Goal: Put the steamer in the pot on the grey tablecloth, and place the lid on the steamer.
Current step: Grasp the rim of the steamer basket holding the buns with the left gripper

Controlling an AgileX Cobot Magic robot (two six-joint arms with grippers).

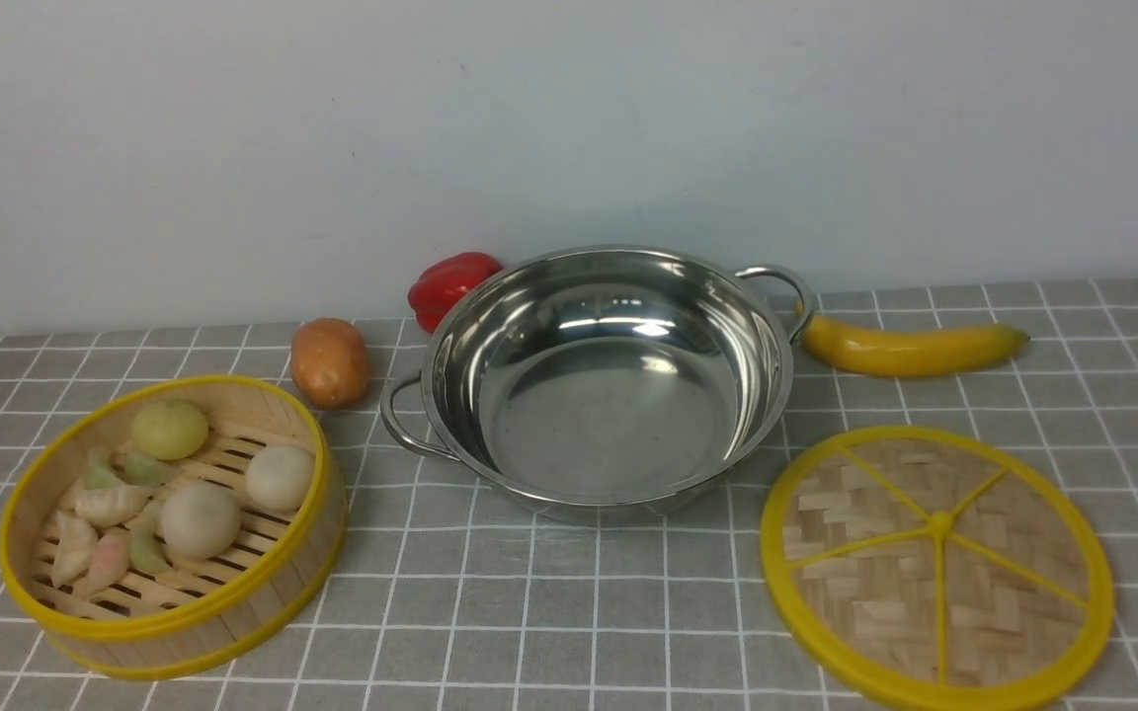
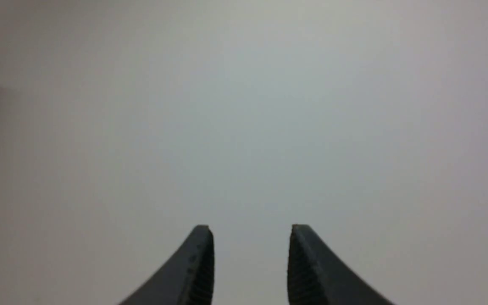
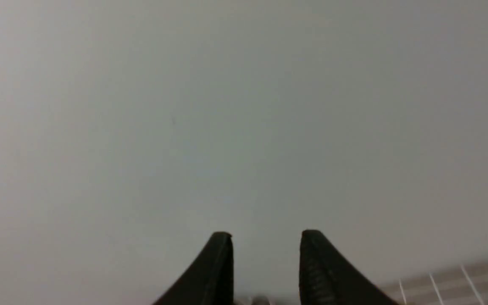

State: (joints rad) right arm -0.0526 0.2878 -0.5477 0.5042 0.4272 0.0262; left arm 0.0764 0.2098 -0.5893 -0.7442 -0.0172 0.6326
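Here, shows bamboo steamer left of steel pot, nearer empty parted left gripper than empty parted right gripper.

Through my front view everything is bright and even under soft light that seems to fall from above. The pot throws white streaks of glare off its steel bowl, while the steamer, the lid and the banana cast only faint, short shadows on the grey tablecloth. Both my wrist views are dimmer and soft, mostly flat grey wall; my left gripper and right gripper show as dark, slightly blurred silhouettes with barely legible ribbing, and the cloth's grid lines in a corner of the right wrist view are out of focus.
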